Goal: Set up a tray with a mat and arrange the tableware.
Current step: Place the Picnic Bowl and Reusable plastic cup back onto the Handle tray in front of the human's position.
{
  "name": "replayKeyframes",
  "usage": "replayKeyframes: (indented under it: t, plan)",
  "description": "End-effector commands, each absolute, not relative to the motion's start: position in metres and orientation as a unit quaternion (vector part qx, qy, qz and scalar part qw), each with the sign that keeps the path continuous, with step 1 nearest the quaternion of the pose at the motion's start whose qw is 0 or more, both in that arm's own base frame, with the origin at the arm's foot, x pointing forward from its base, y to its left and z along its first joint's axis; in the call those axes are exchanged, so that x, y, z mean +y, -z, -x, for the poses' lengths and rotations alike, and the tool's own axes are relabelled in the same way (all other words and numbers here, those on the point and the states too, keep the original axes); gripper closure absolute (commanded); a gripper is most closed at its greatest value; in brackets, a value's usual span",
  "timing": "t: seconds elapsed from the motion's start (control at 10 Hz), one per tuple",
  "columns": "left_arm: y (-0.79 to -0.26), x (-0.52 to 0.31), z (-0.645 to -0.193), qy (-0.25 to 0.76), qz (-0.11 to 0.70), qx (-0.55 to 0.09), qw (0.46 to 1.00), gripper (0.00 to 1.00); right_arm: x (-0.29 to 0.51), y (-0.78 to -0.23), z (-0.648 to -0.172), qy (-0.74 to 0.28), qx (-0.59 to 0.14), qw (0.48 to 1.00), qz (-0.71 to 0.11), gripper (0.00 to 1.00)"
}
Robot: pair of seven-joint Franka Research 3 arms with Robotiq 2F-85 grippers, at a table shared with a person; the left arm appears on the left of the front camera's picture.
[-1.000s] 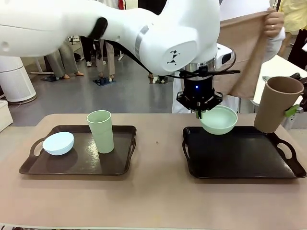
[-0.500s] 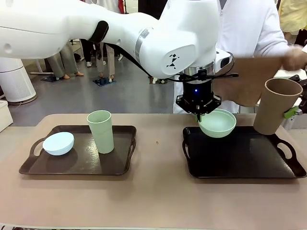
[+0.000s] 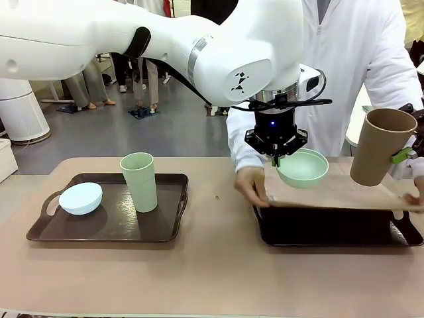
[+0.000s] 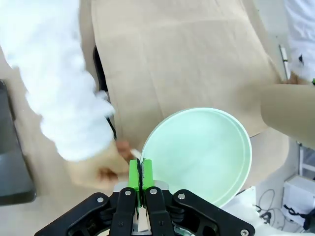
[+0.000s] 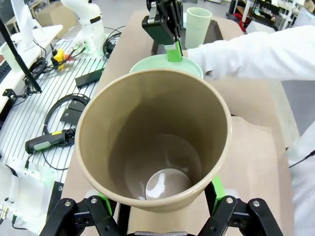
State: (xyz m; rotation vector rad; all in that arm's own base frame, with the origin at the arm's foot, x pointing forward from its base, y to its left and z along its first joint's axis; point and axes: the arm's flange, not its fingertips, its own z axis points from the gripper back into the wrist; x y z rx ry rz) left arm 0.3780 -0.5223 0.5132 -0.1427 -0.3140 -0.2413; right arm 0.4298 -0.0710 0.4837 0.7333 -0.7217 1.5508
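My left gripper (image 3: 276, 158) is shut on the rim of the mint green bowl (image 3: 303, 167), holding it in the air above the right tray (image 3: 331, 228); the wrist view shows the green pads (image 4: 134, 173) pinching the bowl (image 4: 199, 152). Off the tray's right end, my right gripper (image 3: 404, 154) holds the brown cup (image 3: 383, 146) tilted, its jaws around the cup (image 5: 155, 137). A person in white lowers a beige mat (image 3: 338, 192) over the right tray, hands (image 3: 250, 184) on its edges. The light blue bowl (image 3: 81, 198) and pale green cup (image 3: 139, 181) stand on the left tray (image 3: 109, 225).
The beige tabletop (image 3: 212, 271) lies bare between the trays and along the near edge. The person's sleeve (image 4: 64, 88) comes down close beside the held bowl. Cables and tools (image 5: 54, 132) lie on a bench off the table's near side.
The person has brought the mat down from chest height and spread it over the right tray. Both arms have stayed put with the bowl and cup.
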Motion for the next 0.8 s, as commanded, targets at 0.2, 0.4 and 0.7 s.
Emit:
replayKeyframes:
  t: [0.2,0.4,0.7]
  plan:
    - [-0.5154,-0.5217,-0.3789,0.125,0.067,-0.160,0.977,1.00,-0.0711,-0.4863,-0.4318,-0.670,-0.311,0.597,-0.313,1.00]
    - [-0.5154,-0.5217,-0.3789,0.125,0.067,-0.160,0.977,1.00,-0.0711,-0.4863,-0.4318,-0.670,-0.311,0.597,-0.313,1.00]
    - [-0.5154,-0.5217,-0.3789,0.125,0.067,-0.160,0.977,1.00,-0.0711,-0.4863,-0.4318,-0.670,-0.311,0.597,-0.313,1.00]
